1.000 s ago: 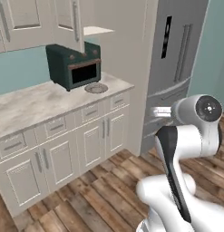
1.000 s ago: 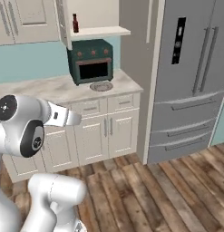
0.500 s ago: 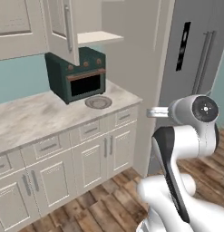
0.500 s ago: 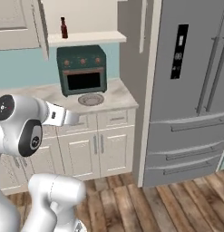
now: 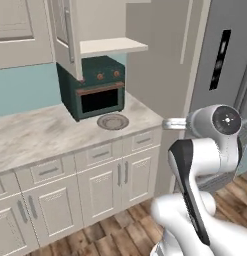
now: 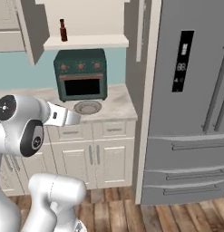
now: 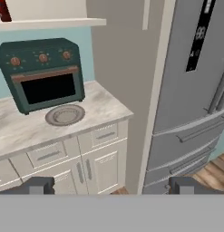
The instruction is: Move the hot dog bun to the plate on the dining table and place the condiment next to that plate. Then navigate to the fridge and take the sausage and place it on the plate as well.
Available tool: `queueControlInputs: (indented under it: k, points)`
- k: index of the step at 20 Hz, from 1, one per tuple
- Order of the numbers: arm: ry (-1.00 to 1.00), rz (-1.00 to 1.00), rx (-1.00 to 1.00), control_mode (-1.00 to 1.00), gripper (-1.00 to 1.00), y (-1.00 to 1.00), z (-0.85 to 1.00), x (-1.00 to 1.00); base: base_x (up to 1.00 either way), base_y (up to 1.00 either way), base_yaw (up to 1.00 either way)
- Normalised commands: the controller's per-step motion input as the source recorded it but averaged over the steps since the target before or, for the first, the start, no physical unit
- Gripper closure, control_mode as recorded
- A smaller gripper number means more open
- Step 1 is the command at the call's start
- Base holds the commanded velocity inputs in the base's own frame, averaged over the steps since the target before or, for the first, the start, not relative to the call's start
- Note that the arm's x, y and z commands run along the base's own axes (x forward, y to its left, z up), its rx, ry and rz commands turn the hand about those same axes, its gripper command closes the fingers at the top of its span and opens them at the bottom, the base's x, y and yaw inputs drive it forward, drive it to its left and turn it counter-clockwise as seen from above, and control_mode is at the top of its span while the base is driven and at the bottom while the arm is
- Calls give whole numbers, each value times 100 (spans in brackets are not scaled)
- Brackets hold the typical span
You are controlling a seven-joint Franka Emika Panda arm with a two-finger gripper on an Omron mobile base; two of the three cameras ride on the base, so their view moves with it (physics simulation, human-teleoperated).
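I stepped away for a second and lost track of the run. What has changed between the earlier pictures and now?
The base drove closer, so both base views shifted: the fridge fills more of the right side, and the toaster oven and counter loom larger. Nothing was taken or released. The gripper stays open and empty; the small dish still lies before the oven.

Evenly lit, flat rendered kitchen with soft, coarse detail. Faint shadows sit under the open shelf (image 6: 86, 42) and beside the toaster oven (image 5: 95, 87). No glare.
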Motion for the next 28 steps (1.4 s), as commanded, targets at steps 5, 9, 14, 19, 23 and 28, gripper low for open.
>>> queueControlInputs:
  k: [5, 9, 14, 19, 23, 28]
  points:
    - [0, 0, 0, 100, -100, 0, 0, 0, 25, -18, 32]
    - [0, 0, 0, 100, -100, 0, 0, 0, 54, -8, 24]
    - [0, 0, 0, 100, -100, 0, 0, 0, 60, -28, 22]
    - [0, 0, 0, 100, -100, 0, 0, 0, 47, -45, 18]
    - [0, 0, 0, 100, -100, 0, 0, 0, 52, -45, 16]
    - [0, 0, 0, 100, -100, 0, 0, 0, 61, -34, 19]
